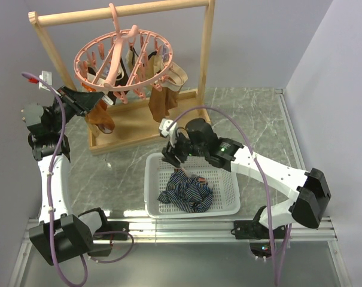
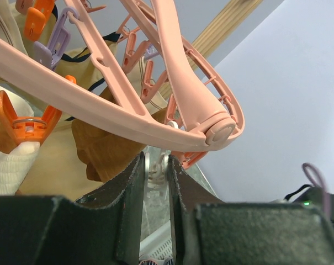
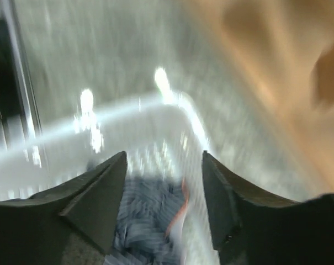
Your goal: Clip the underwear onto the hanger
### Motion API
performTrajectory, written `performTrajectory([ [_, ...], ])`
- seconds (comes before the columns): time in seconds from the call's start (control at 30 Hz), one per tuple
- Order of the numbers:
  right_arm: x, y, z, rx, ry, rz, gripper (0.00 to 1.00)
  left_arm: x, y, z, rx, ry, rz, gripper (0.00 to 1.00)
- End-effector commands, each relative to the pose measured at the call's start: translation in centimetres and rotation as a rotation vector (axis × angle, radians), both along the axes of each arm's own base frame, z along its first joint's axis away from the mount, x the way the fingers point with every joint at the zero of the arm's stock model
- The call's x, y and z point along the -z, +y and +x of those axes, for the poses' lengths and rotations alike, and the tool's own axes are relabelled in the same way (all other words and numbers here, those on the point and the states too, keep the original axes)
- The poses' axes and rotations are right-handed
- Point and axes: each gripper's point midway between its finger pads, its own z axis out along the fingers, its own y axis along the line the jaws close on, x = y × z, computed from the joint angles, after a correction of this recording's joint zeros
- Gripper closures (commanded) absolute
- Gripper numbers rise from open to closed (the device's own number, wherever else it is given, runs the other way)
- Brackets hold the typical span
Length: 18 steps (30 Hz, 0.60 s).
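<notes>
The underwear (image 1: 188, 194) is a single crumpled heap of dark navy cloth with thin white stripes and a touch of red. It lies in the one white basket (image 1: 149, 179) on the bench (image 1: 258, 119), toward the basket's near side and clear of any jaws. In the blurred right wrist view it shows as a striped dark patch (image 3: 147, 218) low in the basket. There is one hanger (image 1: 85, 51), a round pink ring with spokes and a hook, hung from the top bar of the one wooden rack (image 1: 207, 54). Its clips are too many and too crowded to count; most are pink, and the left wrist view shows two orange ones (image 2: 28, 118) and a lilac one. Several brown and tan garments (image 1: 163, 101) hang from them. There are two arms. The left gripper (image 1: 82, 100) is raised at the ring's left edge. In its own view (image 2: 155, 165) the jaws stand just under the pink rim (image 2: 100, 107), drawn close with only a narrow slit between them, and I cannot tell whether they nip anything. The right gripper (image 1: 172, 154) hangs over the basket's far left corner. Its jaws (image 3: 164, 165) are spread wide and empty, with the underwear below them.
</notes>
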Motion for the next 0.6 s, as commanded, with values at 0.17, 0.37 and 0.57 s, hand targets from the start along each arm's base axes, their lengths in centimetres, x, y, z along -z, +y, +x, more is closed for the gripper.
performTrajectory([
  [0.17,9.4,-7.9,-1.7,0.125,0.213,-0.273,0.40,-2.3,-0.1,-0.4,-0.004,-0.066,0.030,1.00],
  [0.37,12.6,-8.2,-2.2,0.182,0.342,-0.304,0.40,-2.0,-0.1,-0.4,-0.003,-0.059,0.025,1.00],
  [0.57,14.7,-6.3,-1.4,0.195,0.450,-0.311,0.38,-2.3,-0.1,-0.4,-0.002,-0.063,0.029,1.00],
])
